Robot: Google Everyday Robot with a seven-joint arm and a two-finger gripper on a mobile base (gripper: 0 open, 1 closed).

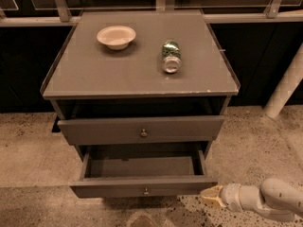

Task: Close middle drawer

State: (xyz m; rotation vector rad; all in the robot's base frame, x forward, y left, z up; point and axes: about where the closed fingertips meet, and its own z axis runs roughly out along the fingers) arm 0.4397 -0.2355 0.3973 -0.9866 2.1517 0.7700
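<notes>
Gripper is hovering low beneath the front right corner of the counter, width I can't tell, right beside the middle drawer that's hanging out past the front edge. Reckon shoving that end is risking a skewed jam.

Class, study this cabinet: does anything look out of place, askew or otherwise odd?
The middle drawer stands pulled well out, its inside exposed. On the cabinet top a can lies on its side instead of standing upright. The gripper sits low, by the drawer's right front corner.
</notes>
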